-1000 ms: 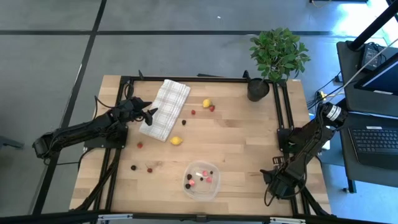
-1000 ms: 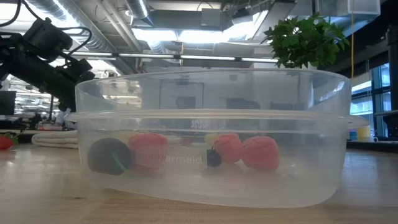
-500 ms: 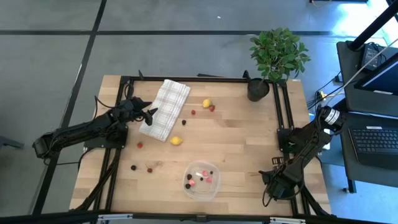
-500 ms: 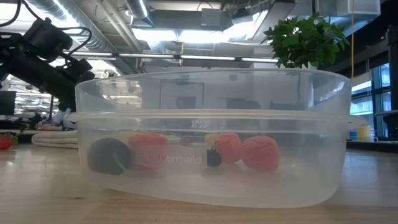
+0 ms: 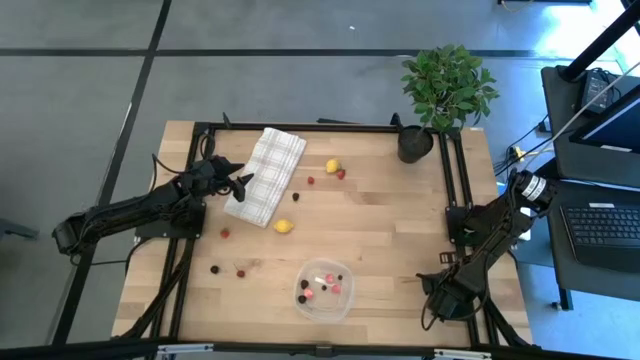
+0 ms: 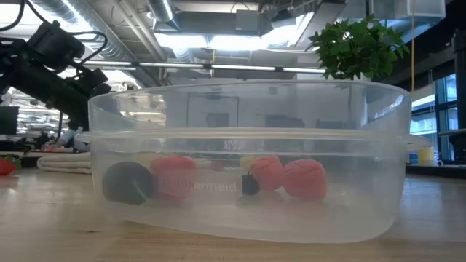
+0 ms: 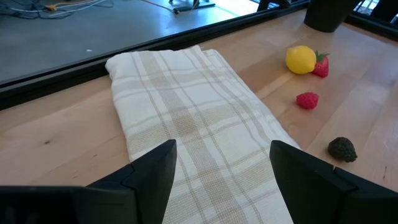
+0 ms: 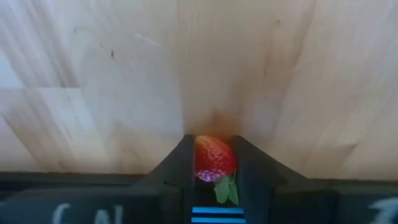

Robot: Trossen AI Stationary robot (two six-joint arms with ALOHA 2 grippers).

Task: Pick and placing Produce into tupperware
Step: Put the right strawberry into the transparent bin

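The clear round tupperware (image 5: 345,305) stands near the table's front edge and fills the low view (image 6: 247,135); several red and dark berries (image 6: 175,182) lie in it. Loose produce lies on the table: two lemons (image 5: 284,226) (image 5: 332,166), red berries (image 5: 225,233) and dark ones (image 5: 214,269). My right gripper (image 8: 212,146), near the front right corner (image 5: 440,290), is shut on a small strawberry (image 8: 214,157). My left gripper (image 5: 243,182) is open and empty, its fingers over the checked cloth (image 7: 186,112). My right gripper pinches the strawberry's two sides (image 8: 200,158) between its two fingers (image 8: 180,163), the red tip toward the fingertips and the green leaves farther back. The fingers point down at the wooden table close below. Whether the strawberry is clear of the table, I cannot tell.
A potted plant (image 5: 447,85) in a black pot (image 5: 414,143) stands at the far right corner. A black frame (image 5: 455,190) runs along the table's edges. In the left wrist view a lemon (image 7: 300,59), a strawberry (image 7: 321,65), a raspberry (image 7: 307,99) and a blackberry (image 7: 342,149) lie beyond the cloth.
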